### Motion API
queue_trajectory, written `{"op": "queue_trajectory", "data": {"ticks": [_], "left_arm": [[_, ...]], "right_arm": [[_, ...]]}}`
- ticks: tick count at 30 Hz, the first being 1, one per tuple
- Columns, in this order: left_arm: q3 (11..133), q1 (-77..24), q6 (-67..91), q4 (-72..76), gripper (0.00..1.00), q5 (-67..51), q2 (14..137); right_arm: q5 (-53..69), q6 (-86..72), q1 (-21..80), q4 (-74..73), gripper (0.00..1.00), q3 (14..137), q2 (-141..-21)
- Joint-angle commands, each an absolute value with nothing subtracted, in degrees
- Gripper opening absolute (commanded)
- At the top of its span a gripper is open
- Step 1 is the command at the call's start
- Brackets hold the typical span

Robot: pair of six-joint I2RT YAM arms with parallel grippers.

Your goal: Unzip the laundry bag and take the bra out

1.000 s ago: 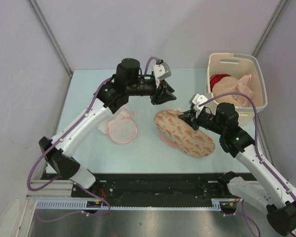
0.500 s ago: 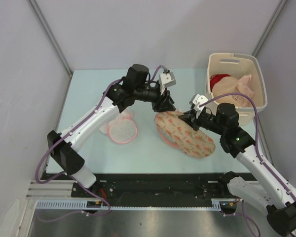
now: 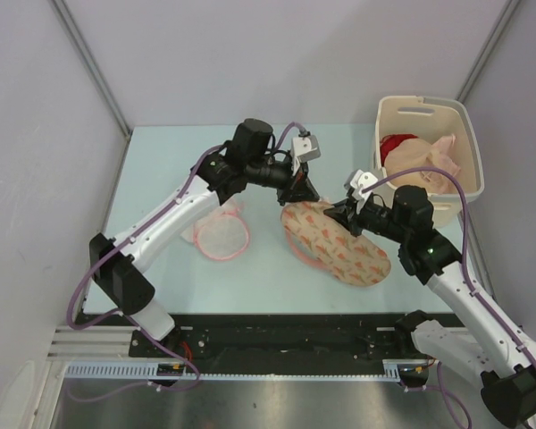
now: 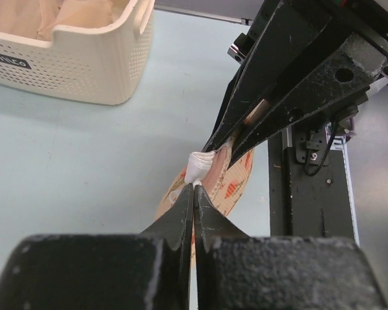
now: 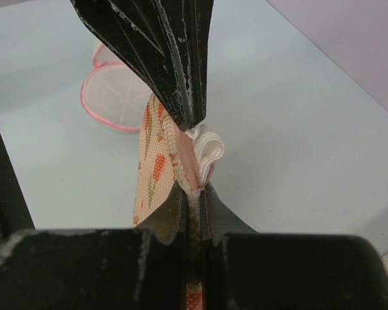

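The laundry bag (image 3: pixel 332 243), cream-peach with red motifs, hangs from my right gripper above the table, right of centre. My right gripper (image 3: pixel 341 213) is shut on the bag's pink-edged far end and pinches its seam in the right wrist view (image 5: pixel 195 191). My left gripper (image 3: pixel 305 193) comes from the left and meets that same end. Its jaws are shut, with the tips on the bag's white pull tab (image 4: pixel 199 166) in the left wrist view (image 4: pixel 195 187). The tab shows as a white loop (image 5: pixel 210 147) in the right wrist view. The bra is hidden.
A cream perforated basket (image 3: pixel 464 143) stands at the back right and holds a red garment (image 3: pixel 395 146) and pale peach ones. A round white mesh item with pink trim (image 3: pixel 220 234) lies left of the bag. Grey walls close in the table.
My left arm has come down to the bag's far end, where its tips now meet the white tab. My right gripper has stayed on the bag.
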State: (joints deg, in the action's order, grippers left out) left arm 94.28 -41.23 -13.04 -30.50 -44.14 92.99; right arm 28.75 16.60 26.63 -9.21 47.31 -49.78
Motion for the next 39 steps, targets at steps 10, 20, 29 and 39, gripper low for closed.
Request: {"op": "queue_trajectory", "data": {"ticks": [10, 20, 29, 39], "left_arm": [[89.04, -40.00, -14.94, -30.76, 0.00, -43.24, 88.25], [82.53, -37.00, -9.23, -22.77, 0.00, -44.30, 82.71], [83.31, -36.39, -4.93, -16.53, 0.00, -45.69, 82.70], [92.37, -39.55, -6.85, -22.41, 0.41, -45.62, 89.65]], "right_arm": [[29.71, 13.45, 22.94, -2.65, 0.00, 45.35, -47.20], [31.64, 9.85, 20.92, 3.34, 0.00, 41.66, -44.83], [34.72, 8.61, 20.83, 3.60, 0.00, 41.40, -45.53], [35.68, 9.40, 20.92, 1.93, 0.00, 41.40, -45.09]]}}
